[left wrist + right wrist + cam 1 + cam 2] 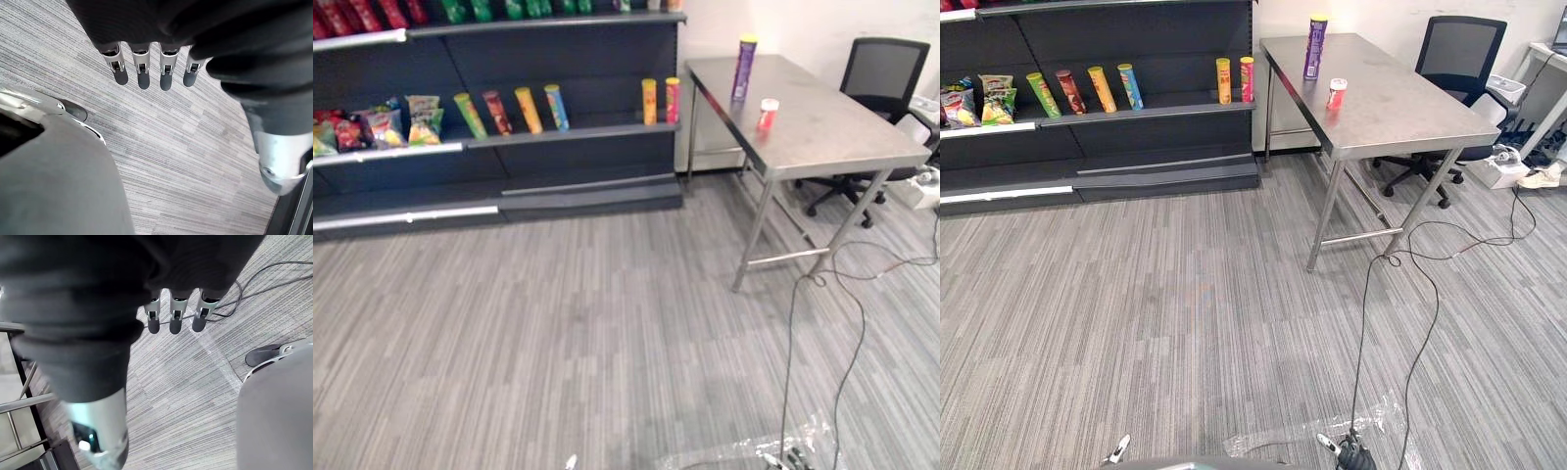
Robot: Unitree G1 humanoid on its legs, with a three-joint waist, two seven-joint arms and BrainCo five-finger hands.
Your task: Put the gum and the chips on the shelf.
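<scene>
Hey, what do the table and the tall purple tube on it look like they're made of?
The table looks like brushed stainless steel: dull grey sheen, thin metal legs. The purple tube seems printed cardboard or plastic, with a yellow lid.

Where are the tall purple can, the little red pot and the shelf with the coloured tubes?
Purple can (744,70): left eye view, mid body.
Red pot (767,117): left eye view, its red side.
Shelf (602,132): left eye view, bare front edge.
</scene>
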